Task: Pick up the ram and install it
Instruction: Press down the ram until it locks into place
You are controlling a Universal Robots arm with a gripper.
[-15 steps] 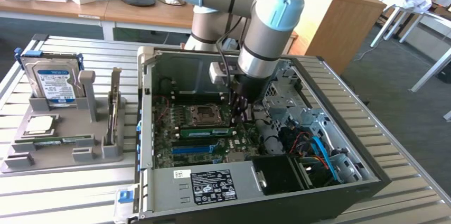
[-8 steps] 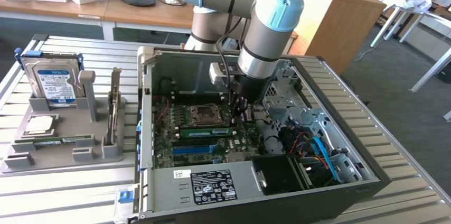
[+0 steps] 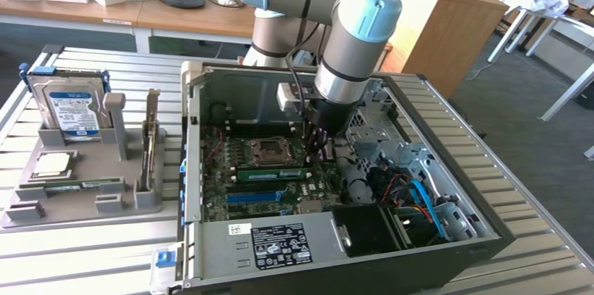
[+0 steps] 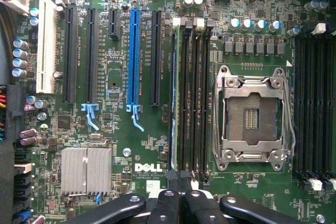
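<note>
While the ram [image 3: 269, 173] stands on edge in a memory slot beside the empty processor socket [image 3: 267, 149], mid-frame in the exterior view, my end effector [image 4: 181, 195] sits over one end, fingers pressed together, inside the open computer case [image 3: 418, 267].

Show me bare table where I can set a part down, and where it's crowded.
Bare slatted table lies in front of the grey parts holder, and beside the computer case on the exterior view's right. Inside the case it is crowded.
</note>
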